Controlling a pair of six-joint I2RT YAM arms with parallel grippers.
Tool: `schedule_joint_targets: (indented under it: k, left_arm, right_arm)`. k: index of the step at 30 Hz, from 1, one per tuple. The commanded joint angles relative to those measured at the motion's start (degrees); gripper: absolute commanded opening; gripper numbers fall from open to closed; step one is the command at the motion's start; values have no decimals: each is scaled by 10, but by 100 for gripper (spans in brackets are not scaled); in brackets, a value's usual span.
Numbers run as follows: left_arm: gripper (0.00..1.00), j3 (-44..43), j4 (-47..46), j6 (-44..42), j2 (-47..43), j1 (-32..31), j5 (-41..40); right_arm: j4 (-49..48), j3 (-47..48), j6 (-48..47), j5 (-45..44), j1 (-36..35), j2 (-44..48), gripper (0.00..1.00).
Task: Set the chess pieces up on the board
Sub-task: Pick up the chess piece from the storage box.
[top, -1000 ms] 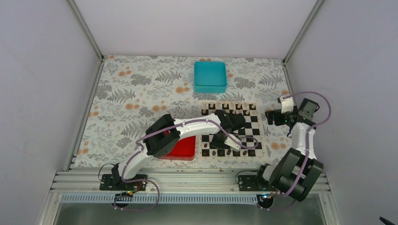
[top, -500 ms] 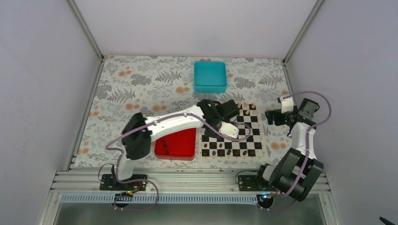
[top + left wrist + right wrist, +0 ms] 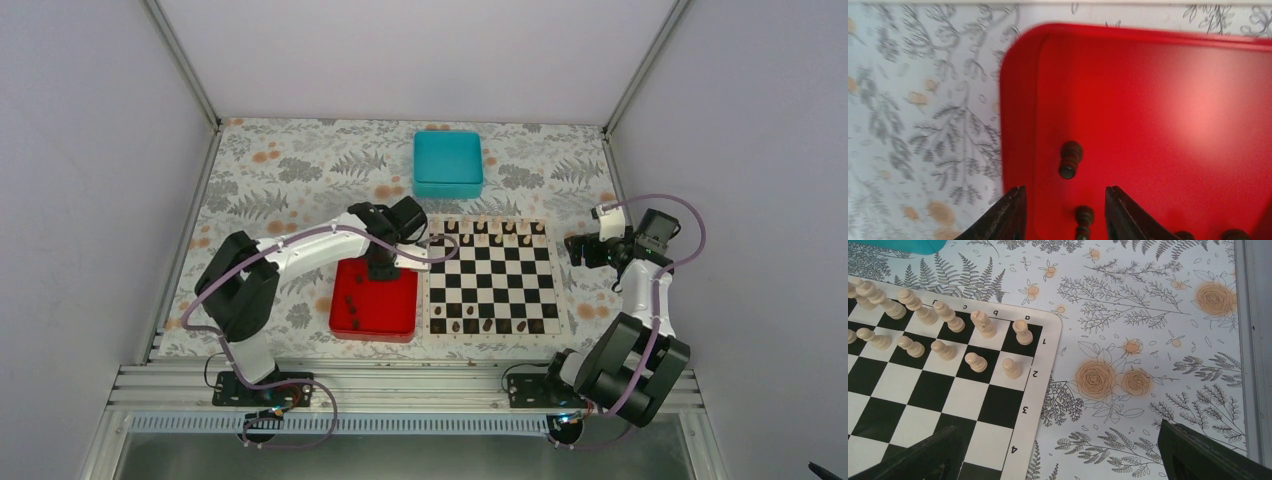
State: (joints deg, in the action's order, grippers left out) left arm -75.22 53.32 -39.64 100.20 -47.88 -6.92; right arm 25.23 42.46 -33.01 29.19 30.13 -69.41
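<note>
Your tiny dark brown-black chess pieces [image 3: 1070,159] are lying loose on the red square plastic tray [image 3: 1173,100]; a few more are standing along the near rows of the flat black-and-white checkered board [image 3: 493,285], which is sitting just right of the tray. Your left gripper [image 3: 1064,190] is hovering over the far part of the tray, jaws partly apart and holding nothing; your right gripper [image 3: 1058,440] is hanging spread wide and holding nothing beyond the board's right edge, near the pale cream-coloured chess pieces [image 3: 979,322].

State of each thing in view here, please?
Square red plastic tray: holds loose dark brown chess pieces, lying down.
Flat black-and-white checkered board: cream pieces standing on far rows, few dark ones near.
Left gripper: open, empty, above the tray.
Right gripper: open, empty, beside the board.
</note>
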Motion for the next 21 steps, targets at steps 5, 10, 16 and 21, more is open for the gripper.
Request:
schedule_joint_targets:
  k: [5, 10, 16, 21]
  left_arm:
    - [40, 35, -69, 8, -5, 28, 34]
    - [40, 45, -87, 1, 18, 36, 27]
    - [40, 46, -87, -3, 40, 47, 33]
    - [39, 47, -81, -2, 44, 47, 38]
  right_arm:
    - [4, 15, -9, 13, 6, -1, 100]
    - [4, 14, -8, 12, 6, -1, 100]
    - [4, 14, -10, 14, 6, -7, 100]
    - [3, 14, -10, 13, 6, -12, 100]
